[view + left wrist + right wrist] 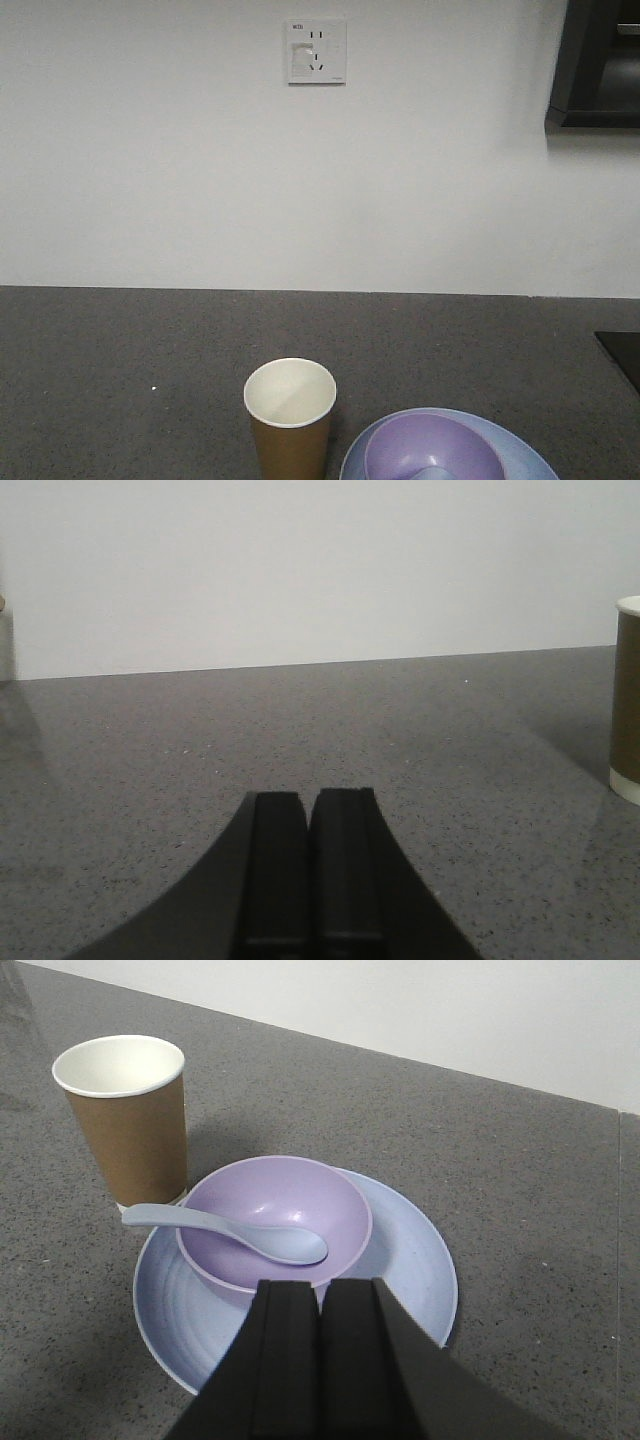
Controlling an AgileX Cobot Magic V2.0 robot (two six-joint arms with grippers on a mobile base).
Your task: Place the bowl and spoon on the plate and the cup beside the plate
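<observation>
Spoon (240, 1230) rests in bowl (275, 1220) beyond right hand (320, 1295).

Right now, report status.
Both pincers shut, empty: left, right. Lavender bowl on pale blue plate, pale blue spoon in bowl. Brown paper cup beside plate. Nothing obstructing.

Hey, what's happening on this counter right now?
A two-armed robot is setting out tableware, and it looks finished. The purple bowl sits on the blue plate, with the spoon resting in the bowl, its handle over the rim toward the paper cup. The cup stands upright right beside the plate. Both the left end effector and right end effector are shut and hold nothing.
</observation>
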